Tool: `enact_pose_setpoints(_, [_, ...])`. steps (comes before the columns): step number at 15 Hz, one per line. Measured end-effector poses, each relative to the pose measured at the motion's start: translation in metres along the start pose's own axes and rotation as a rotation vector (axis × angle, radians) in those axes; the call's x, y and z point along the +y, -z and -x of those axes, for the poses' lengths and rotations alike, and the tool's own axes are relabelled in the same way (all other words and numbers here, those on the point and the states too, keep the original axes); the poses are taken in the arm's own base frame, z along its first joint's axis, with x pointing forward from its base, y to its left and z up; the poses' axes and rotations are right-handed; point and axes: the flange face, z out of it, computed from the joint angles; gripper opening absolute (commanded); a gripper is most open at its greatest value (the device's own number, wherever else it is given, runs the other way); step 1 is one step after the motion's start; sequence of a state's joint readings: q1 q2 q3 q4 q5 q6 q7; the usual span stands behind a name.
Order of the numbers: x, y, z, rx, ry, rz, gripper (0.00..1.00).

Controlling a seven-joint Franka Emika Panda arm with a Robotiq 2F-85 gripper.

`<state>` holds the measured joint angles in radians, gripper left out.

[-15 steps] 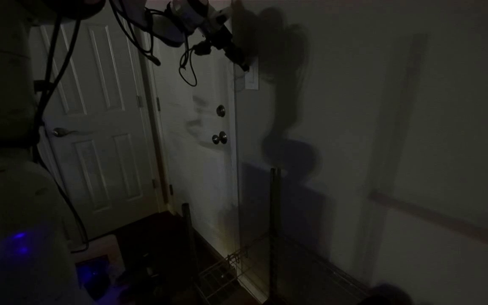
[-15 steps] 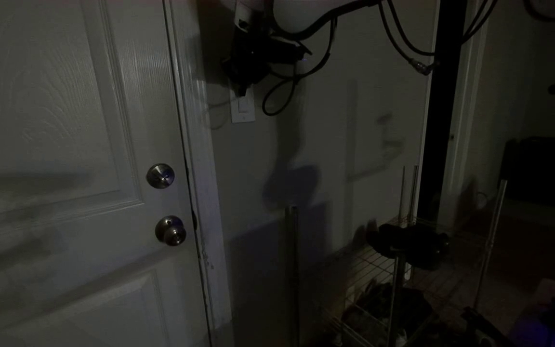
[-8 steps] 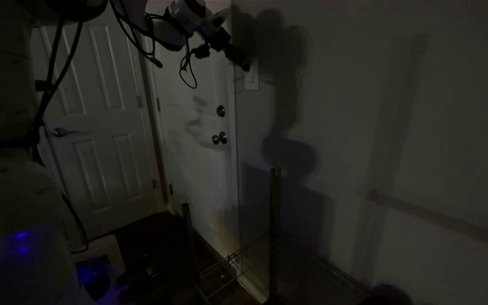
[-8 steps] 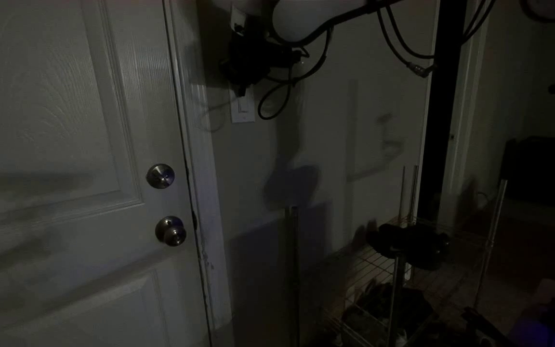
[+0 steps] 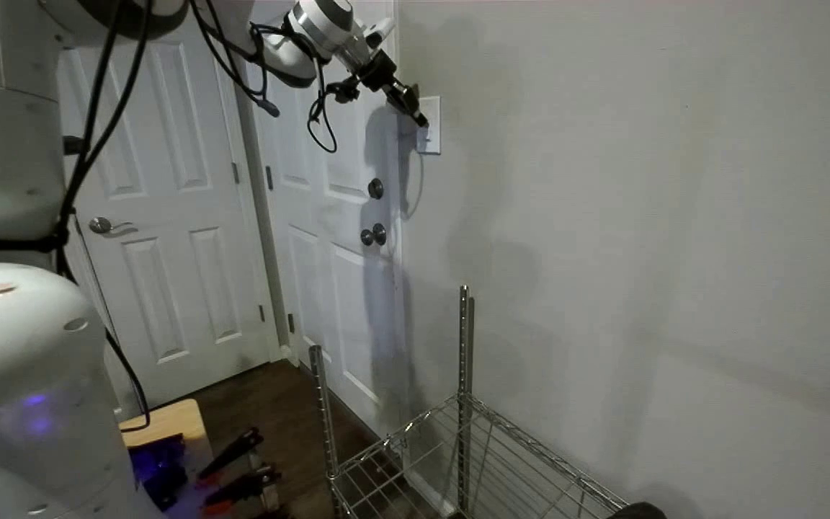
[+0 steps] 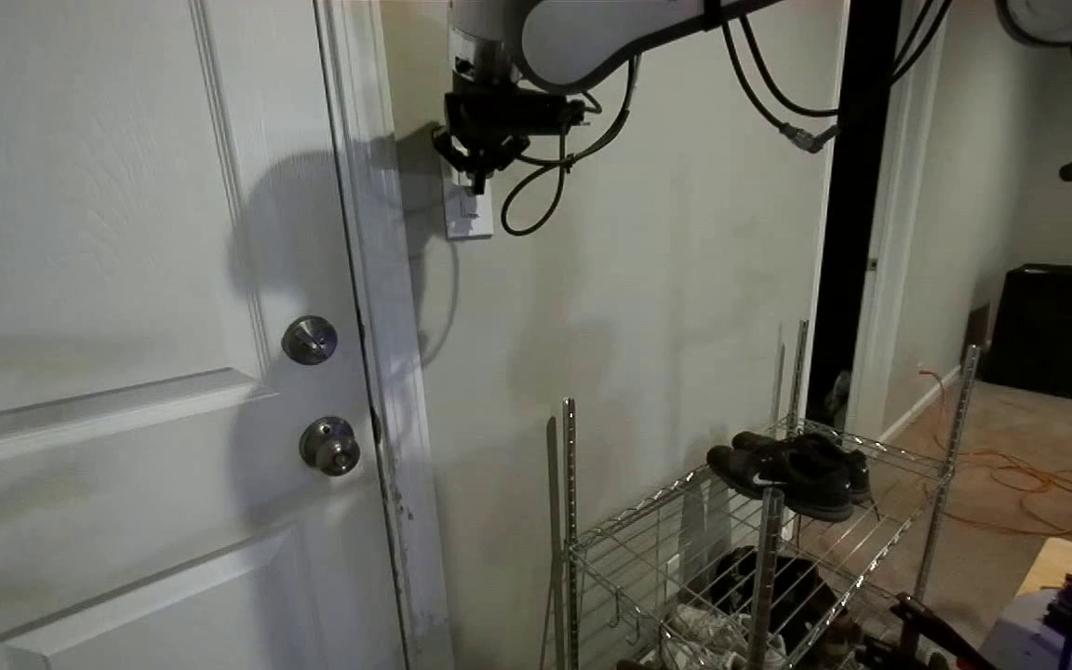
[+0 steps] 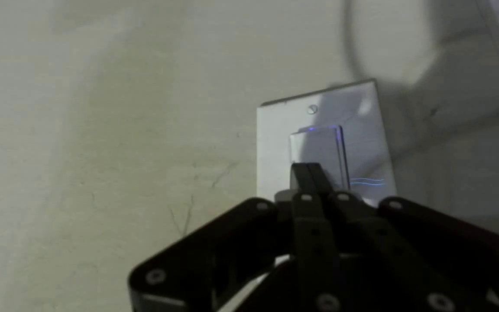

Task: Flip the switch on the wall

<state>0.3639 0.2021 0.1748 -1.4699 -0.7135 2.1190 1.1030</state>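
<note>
The switch is a white plate with a rocker on the wall beside the door frame. It shows in both exterior views (image 5: 433, 141) (image 6: 469, 226) and large in the wrist view (image 7: 275, 134). The wall (image 5: 602, 187) is plain and pale; it also fills much of the wrist view (image 7: 124, 151). My gripper (image 7: 309, 165) is shut with its fingertips together and nothing between them. The tips are at the rocker and hide its lower part in the wrist view. In both exterior views the gripper (image 5: 422, 124) (image 6: 478, 189) points down at the plate; contact is not clear.
A white panelled door (image 6: 127, 279) with a round knob (image 6: 329, 447) and a lock (image 6: 309, 340) stands beside the switch. A wire shelf (image 5: 393, 468) with upright posts stands below, with black shoes (image 6: 792, 470) on it. A cable loop (image 6: 536, 200) hangs near the gripper.
The room has gone from dark to brightly lit since half a second ago. My gripper's tips have moved slightly down along the switch.
</note>
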Motion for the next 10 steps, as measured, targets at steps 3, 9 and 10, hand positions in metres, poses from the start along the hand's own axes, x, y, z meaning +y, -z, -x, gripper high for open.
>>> enact_pose_setpoints(3, [0.0054,-0.0049,-0.0024,-0.007,-0.008,0.017,0.00])
enact_pose_setpoints(9, [0.0063,-0.0062,-0.0012,-0.036,-0.017,0.011,0.00])
enact_pose_setpoints(10, [0.0060,-0.0062,-0.0002,-0.049,-0.019,0.007,0.00])
